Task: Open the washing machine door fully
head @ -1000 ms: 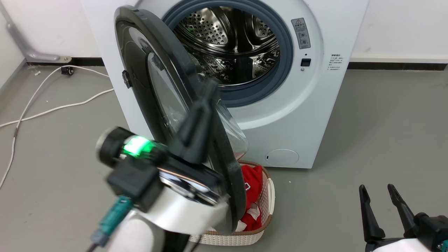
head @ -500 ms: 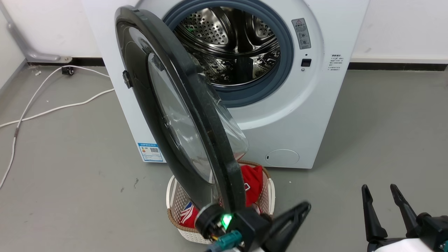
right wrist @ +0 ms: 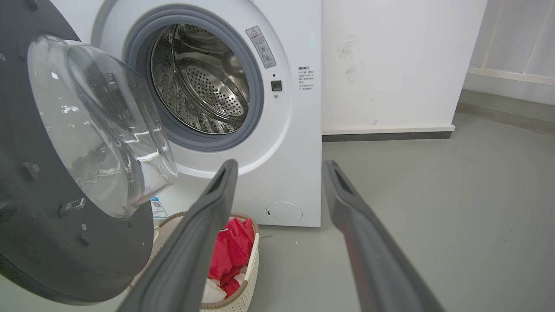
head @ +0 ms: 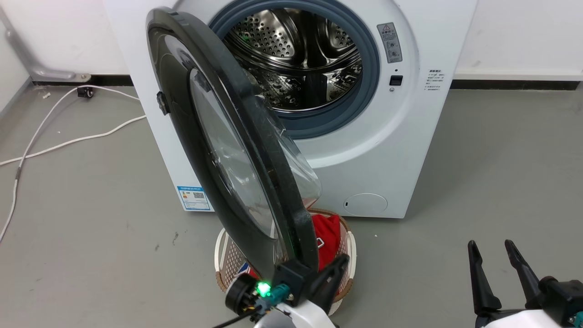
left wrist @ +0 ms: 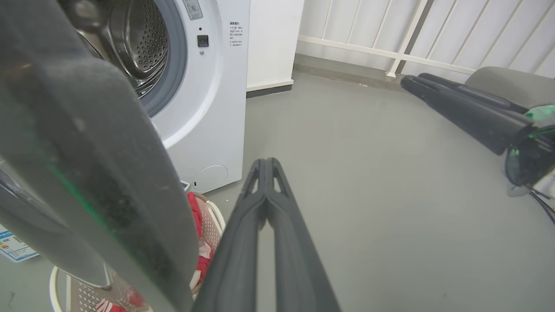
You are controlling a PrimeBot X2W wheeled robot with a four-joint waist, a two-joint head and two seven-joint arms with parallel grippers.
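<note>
Floor [head: 501, 182]: smooth grey, matte. Washing machine [head: 401, 150]: boxy, glossy white, fills top centre of head view. Blue-grey rubber gasket [head: 370, 91] rings the perforated steel drum [head: 291, 45].

Door [head: 177, 118]: round glossy black disc swung out on its left-side hinge. It is near edge-on to head cam, running upper left to lower centre, w/ its lower rim over the basket [head: 227, 257]. The clear glass bowl [right wrist: 95, 121] bulges twd the machine. Basket is white woven plastic w/ red cloth [head: 324, 232] inside.

Vs 1 s ago: L arm is off the door's outer face, now at bottom centre. Door angle approx same.

L gripper [head: 340, 264]: fingers [left wrist: 243, 225] pressed together, nothing betw them, just beside door rim; contact unclear. R gripper [head: 489, 243]: lower right, fingers apart, empty.
</note>
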